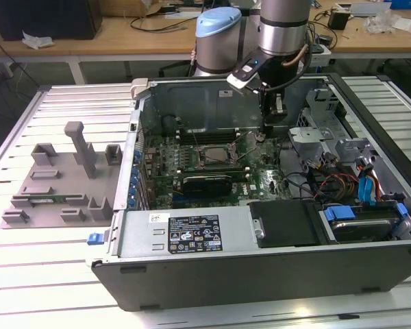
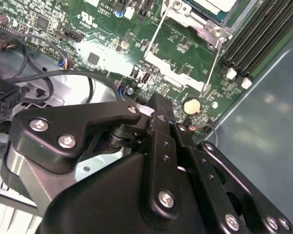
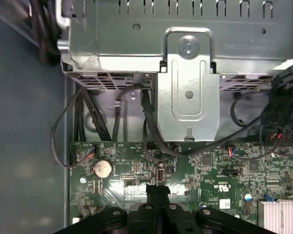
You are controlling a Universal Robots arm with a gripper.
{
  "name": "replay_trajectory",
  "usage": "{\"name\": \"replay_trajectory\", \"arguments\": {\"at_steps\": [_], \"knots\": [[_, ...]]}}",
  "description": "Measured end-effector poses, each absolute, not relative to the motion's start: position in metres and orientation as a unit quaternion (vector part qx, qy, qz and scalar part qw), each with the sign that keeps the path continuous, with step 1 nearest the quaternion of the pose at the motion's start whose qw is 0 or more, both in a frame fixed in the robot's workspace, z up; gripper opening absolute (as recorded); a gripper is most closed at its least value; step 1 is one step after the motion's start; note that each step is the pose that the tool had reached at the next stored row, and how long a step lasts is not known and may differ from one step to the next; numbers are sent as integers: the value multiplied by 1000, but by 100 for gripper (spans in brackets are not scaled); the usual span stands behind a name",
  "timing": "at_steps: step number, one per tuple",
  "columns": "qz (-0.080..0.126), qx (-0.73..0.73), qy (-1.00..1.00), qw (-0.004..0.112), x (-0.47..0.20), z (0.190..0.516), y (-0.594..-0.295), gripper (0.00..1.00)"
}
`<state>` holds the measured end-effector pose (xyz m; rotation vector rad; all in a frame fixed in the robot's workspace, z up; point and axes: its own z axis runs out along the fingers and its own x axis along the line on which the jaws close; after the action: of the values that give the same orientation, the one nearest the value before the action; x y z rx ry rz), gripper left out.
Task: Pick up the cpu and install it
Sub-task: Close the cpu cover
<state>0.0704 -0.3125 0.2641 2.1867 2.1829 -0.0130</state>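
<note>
Starting at the exterior view's left, a grey fixture point(image 1: 61, 175) of blocks and posts sits on the slatted table point(image 1: 14, 137), with bare slats round it and only a narrow strip between it and the left wall of the open computer case point(image 1: 260, 274). Inside the case the green motherboard point(image 1: 192, 154) lies flat, and the long black card point(image 1: 207, 182) runs across it just in front of the socket point(image 1: 216, 152). In the second wrist view the cpu point(image 2: 212, 4) lies in that socket as a pale silvery square cut by the picture's edge, with a thin metal frame point(image 2: 183, 53) beside it over the board. Right of the socket the arm reaches down, and the gripper point(image 1: 272, 123) hangs low over the board's right part, apart from the cpu. Its fingers point(image 3: 151, 192) are drawn close together, a thin seam between them, with nothing seen in the grip. The tips sit near a coin cell point(image 3: 102, 168), close to the board's edge, beyond which the case wall is bare. Further right a metal drive cage point(image 1: 315, 130) and a bundle of cables point(image 1: 342, 181) crowd the space.
</note>
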Motion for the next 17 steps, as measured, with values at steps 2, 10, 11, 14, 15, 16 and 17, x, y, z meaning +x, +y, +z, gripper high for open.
{"name": "replay_trajectory", "arguments": {"at_steps": [2, 10, 11, 14, 15, 16, 17], "knots": [[-5, 707, 706, 25, 70, 257, -313, 11], [-5, 706, 708, 24, 70, 241, -311, 11], [-5, 706, 708, 24, 70, 240, -310, 11], [-5, 705, 708, 24, 68, 239, -308, 11], [-5, 705, 708, 24, 67, 239, -308, 11], [-5, 705, 708, 24, 66, 239, -307, 11], [-5, 705, 708, 24, 65, 239, -307, 11]]}}
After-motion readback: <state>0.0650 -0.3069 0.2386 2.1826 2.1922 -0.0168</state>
